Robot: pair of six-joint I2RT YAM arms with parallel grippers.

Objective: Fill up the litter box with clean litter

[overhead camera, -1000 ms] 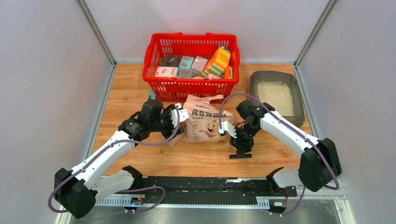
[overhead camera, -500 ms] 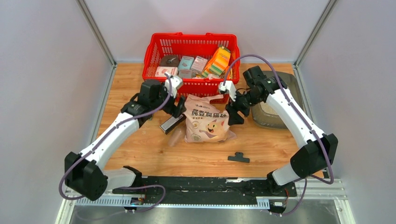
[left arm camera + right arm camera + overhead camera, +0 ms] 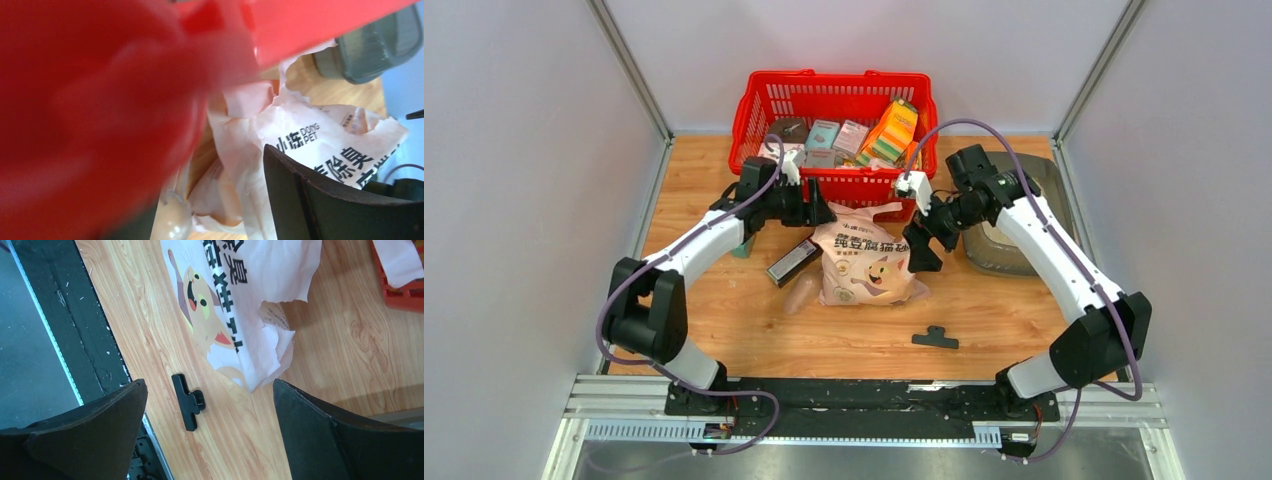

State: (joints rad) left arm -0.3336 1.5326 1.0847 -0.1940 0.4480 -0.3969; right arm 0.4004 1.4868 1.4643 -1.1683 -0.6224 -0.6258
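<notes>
The grey litter box [image 3: 980, 243] sits at the right edge of the table, largely covered by my right arm, and also appears as a grey rim [image 3: 370, 47]. The clean litter is partly hidden under that arm. A pinkish bag with a cartoon cat [image 3: 864, 262] lies mid-table. My left gripper [image 3: 820, 212] is open at the bag's upper left corner, against the red basket, with a fold of the bag [image 3: 320, 145] between its jaws. My right gripper [image 3: 919, 245] hovers open and empty at the bag's right edge [image 3: 235, 300].
A red mesh basket [image 3: 754, 110] of packaged goods stands at the back. A black clip [image 3: 935, 337] lies near the front edge, seen too as the clip [image 3: 187, 401]. A clear scoop [image 3: 802, 292] and a black bar [image 3: 792, 262] lie left of the bag.
My right gripper let go of the black clip, rose to the bag's right edge and opened wide. My left arm swung back toward the basket, to the bag's upper left corner.
</notes>
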